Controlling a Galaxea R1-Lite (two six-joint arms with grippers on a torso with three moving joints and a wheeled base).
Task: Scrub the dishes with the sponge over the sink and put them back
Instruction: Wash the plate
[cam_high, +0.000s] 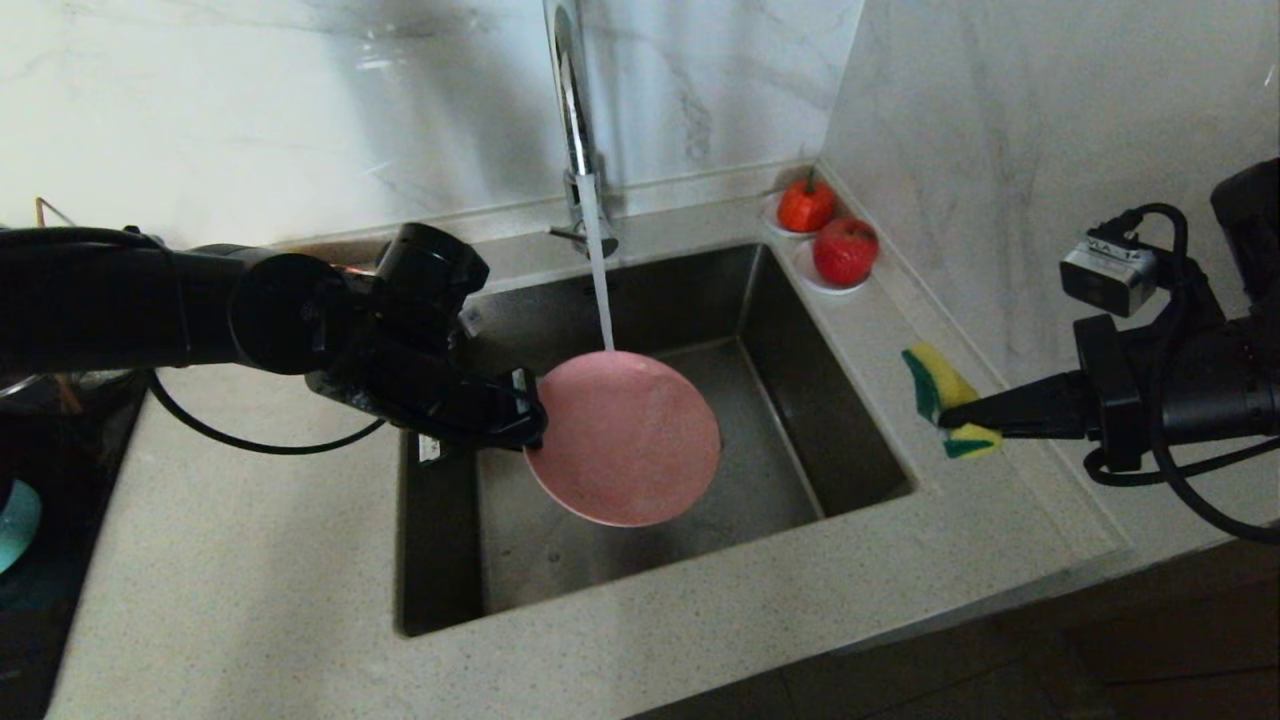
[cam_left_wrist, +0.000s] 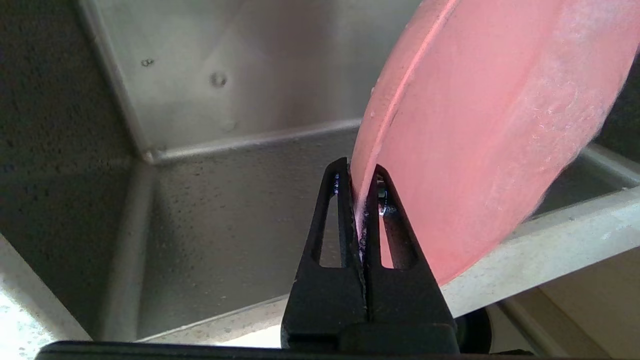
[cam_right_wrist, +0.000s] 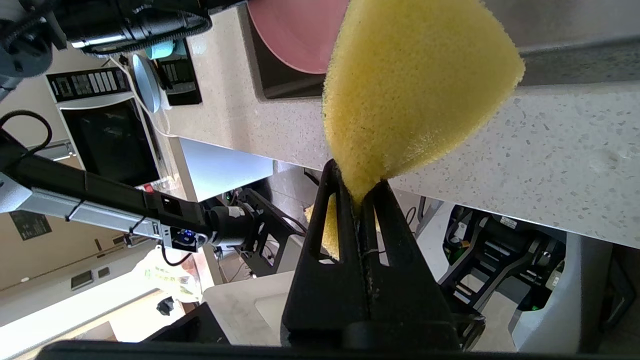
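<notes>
Over the dark steel sink (cam_high: 830, 440), your left gripper (cam_high: 528, 415) pinches the round pink plate's (cam_high: 625, 440) rim under running tap water. Your right gripper (cam_high: 958, 418), over the speckled tabletop (cam_high: 250, 560), clamps the yellow-green sponge (cam_high: 938, 395). Rinsing, probably; next, bring sponge to plate.

A plate (cam_high: 625, 440) hangs over the sink (cam_high: 830, 440) beneath the tap (cam_high: 575, 110); a sponge (cam_high: 940, 400) sits above the counter (cam_high: 250, 560) to its right.

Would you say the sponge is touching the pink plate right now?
No, the sponge sits in the right gripper above the counter, apart from the plate.
</notes>
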